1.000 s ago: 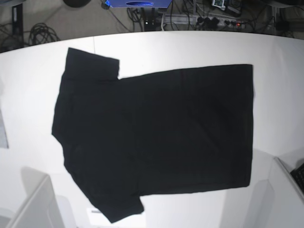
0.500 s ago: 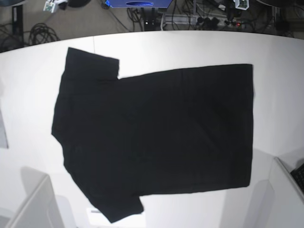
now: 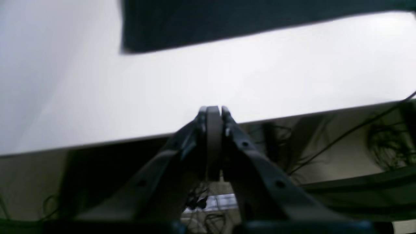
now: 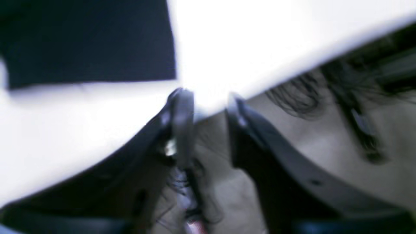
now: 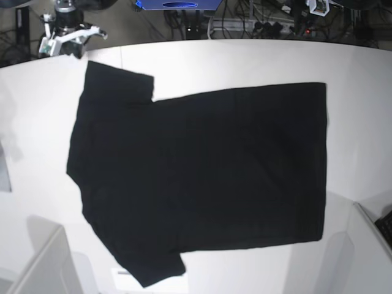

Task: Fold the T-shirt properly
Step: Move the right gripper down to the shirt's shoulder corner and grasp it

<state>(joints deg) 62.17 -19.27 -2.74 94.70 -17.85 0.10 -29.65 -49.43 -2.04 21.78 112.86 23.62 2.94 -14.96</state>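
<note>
The black T-shirt (image 5: 202, 171) lies spread flat on the white table (image 5: 245, 61), sleeves to the left and hem to the right; no print shows. My right gripper (image 5: 68, 40) hovers at the table's far left edge, just beyond the upper sleeve, touching nothing. In the right wrist view it (image 4: 208, 100) is open and empty, with a shirt corner (image 4: 87, 42) ahead. Only a bit of my left gripper (image 5: 318, 7) pokes in at the top right. The left wrist view has it (image 3: 213, 110) shut on nothing over the table edge, the shirt's hem (image 3: 227, 22) beyond it.
Pale grey bins stand at the front left (image 5: 43, 263) and front right (image 5: 370, 245). A small white label (image 5: 122, 272) lies by the lower sleeve. Cables, a power strip (image 5: 269, 26) and a blue object (image 5: 177, 5) sit on the floor behind the table.
My right gripper has come into the base view at the far left corner and opened. The left gripper has edged in at the top right. The shirt has not moved.
</note>
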